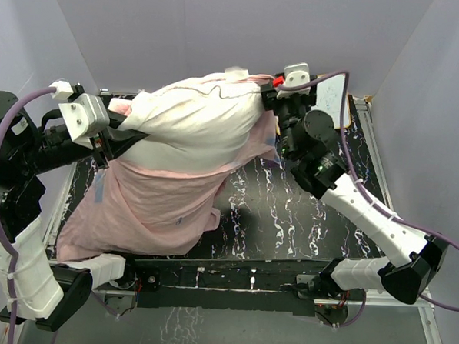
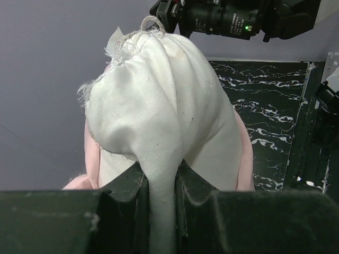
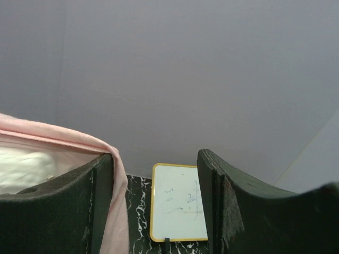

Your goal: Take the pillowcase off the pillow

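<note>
The white pillow (image 1: 201, 124) hangs lifted above the table, bunched at its left corner. My left gripper (image 1: 112, 135) is shut on that corner; in the left wrist view the white cloth (image 2: 159, 106) runs down between the jaws of the left gripper (image 2: 161, 196). The pillowcase (image 1: 151, 206), pale pink side out, sags from the pillow's underside onto the table. My right gripper (image 1: 274, 88) is at the pillow's far right end. Seen from the right wrist, the right gripper (image 3: 156, 159) is open, the pillowcase's pink hem (image 3: 79, 138) lying over its left finger, with pillow (image 3: 21, 164) behind.
A small yellow-framed whiteboard (image 1: 334, 93) leans at the back right, also seen between the right jaws as the whiteboard (image 3: 177, 203). The black marbled table (image 1: 289, 214) lies under everything, with grey walls close on three sides. The right arm (image 2: 222, 21) shows above the pillow.
</note>
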